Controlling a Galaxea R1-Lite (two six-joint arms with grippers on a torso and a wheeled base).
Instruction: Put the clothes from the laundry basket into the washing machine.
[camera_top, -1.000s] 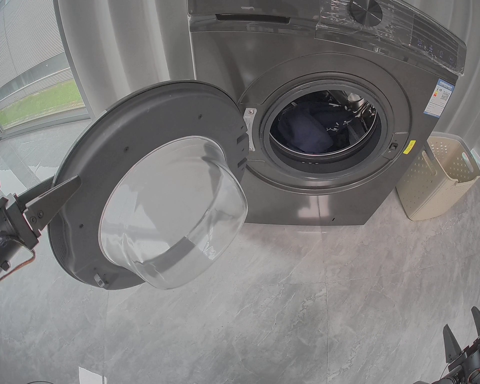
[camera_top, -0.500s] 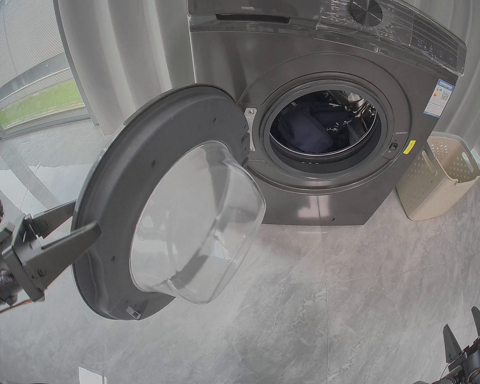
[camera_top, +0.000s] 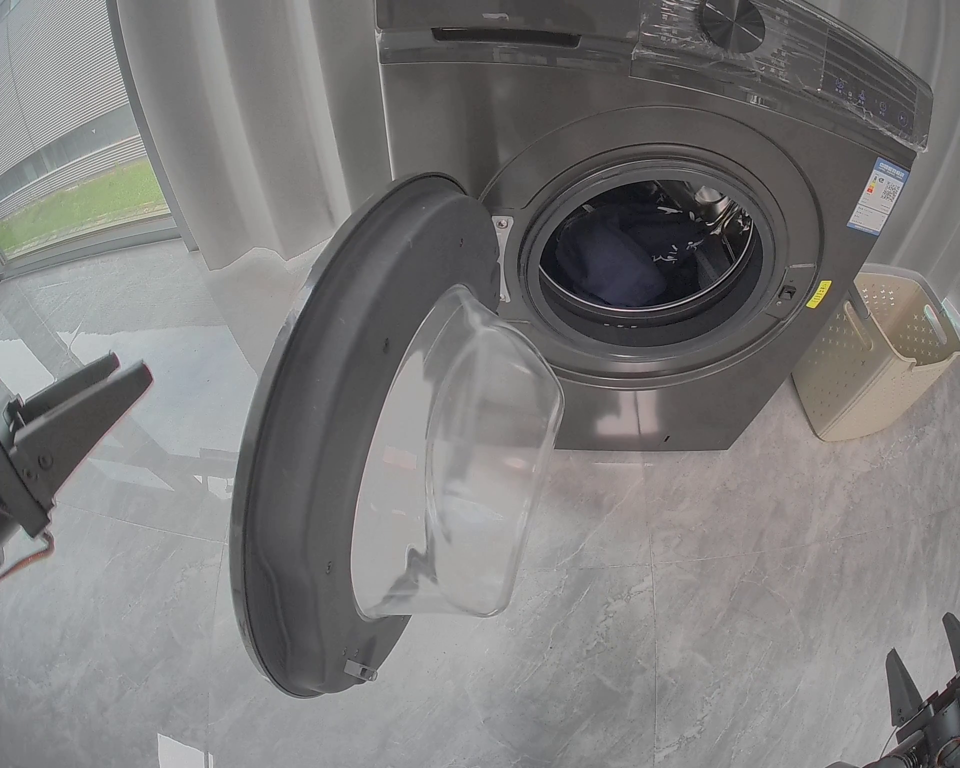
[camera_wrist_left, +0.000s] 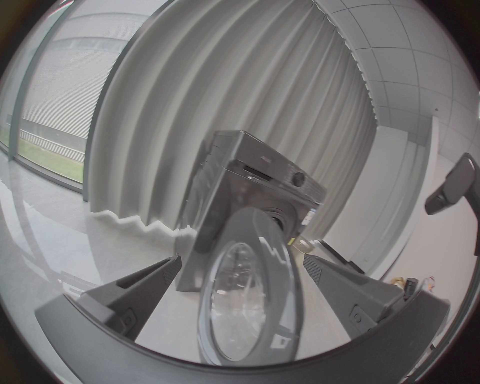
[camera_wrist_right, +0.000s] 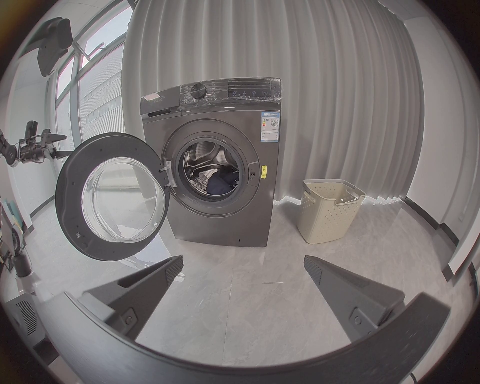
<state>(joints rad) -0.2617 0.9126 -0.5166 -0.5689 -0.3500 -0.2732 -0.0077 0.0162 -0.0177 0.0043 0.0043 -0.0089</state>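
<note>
**tumble_dry:** ok, where's the laundry right now?

**r1_watcher:** Dark blue clothes (camera_top: 610, 265) are lying in the drum of the washing machine (camera_top: 640, 90), low down and a bit left inside the round opening. The laundry basket (camera_top: 880, 370) stands upright on the floor (camera_top: 700, 600) just to the right of the machine, close to its front corner.

**tumble_dry:** and the door?

**r1_watcher:** The door (camera_top: 300, 450) is open, hinged on the left of the opening. It's swung out partway, so the head view catches it at an angle. The clear glass bowl (camera_top: 470, 470) bulges out on the side facing the drum (you can see the floor tiles right through it).

**tumble_dry:** claws? holding anything?

**r1_watcher:** Nope, neither one has a grip on anything. The left gripper (camera_top: 130, 365) hangs off to the left of the door, apart from it and not touching, with its fingers pointing toward it. Its wrist view shows the two fingers spread wide, with the door and machine framed between them. The right gripper (camera_top: 920, 640) sits low on the robot's right, well apart from both machine and basket. Its fingers are spread wide too.

**tumble_dry:** background?

**r1_watcher:** A pale curtain (camera_top: 250, 120) behind the machine, and a window (camera_top: 60, 150) off to the left.
</note>
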